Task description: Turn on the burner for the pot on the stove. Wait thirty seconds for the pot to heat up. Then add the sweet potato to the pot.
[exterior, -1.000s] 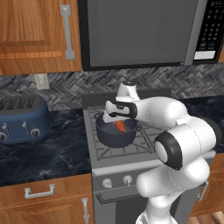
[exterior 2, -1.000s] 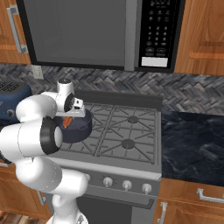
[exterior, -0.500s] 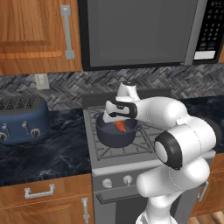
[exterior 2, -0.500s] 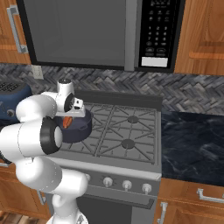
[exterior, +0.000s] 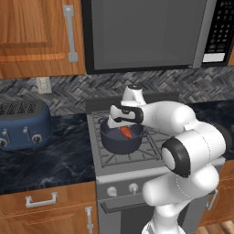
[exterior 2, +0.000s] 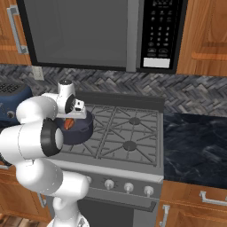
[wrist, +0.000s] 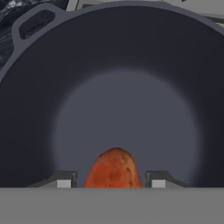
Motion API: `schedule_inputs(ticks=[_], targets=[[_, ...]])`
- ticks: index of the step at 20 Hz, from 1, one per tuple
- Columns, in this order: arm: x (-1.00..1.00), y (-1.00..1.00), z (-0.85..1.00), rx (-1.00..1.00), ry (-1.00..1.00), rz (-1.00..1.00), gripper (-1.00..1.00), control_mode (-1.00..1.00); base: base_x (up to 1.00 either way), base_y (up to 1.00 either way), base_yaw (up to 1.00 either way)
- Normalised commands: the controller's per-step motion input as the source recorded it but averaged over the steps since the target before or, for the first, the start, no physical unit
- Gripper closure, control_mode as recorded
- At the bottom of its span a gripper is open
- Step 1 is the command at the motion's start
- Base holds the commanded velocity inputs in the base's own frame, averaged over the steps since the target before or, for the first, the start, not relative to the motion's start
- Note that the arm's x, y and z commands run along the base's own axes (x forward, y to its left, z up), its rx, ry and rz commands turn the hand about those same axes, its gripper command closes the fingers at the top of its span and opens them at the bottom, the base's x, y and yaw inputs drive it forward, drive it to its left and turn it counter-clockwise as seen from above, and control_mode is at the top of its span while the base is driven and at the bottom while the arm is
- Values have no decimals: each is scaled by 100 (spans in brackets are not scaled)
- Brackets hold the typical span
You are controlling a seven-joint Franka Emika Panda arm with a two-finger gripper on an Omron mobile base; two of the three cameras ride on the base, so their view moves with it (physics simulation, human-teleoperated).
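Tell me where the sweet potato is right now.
The sweet potato sits between the gripper's fingertips, directly over the open mouth of the pot on the stove's front-left burner, right of the blue toaster.

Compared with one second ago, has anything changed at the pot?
Almost nothing visibly moved. The gripper hangs over the pot as before, the sweet potato between its fingertips above the pot's mouth. The jaws look only just starting to part; no drop is visible. The pot, stove and blue toaster stayed put.
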Motion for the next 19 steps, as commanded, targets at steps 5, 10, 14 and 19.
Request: schedule_inputs(ticks=[5,10,14,19], targets=[[0,0,0,0,0,0,-100,-100,0,0,0],[0,0,0,0,0,0,-100,-100,0,0,0],[0,0,0,0,0,0,-100,-100,0,0,0],[0,0,0,0,0,0,-100,-100,0,0,0]])
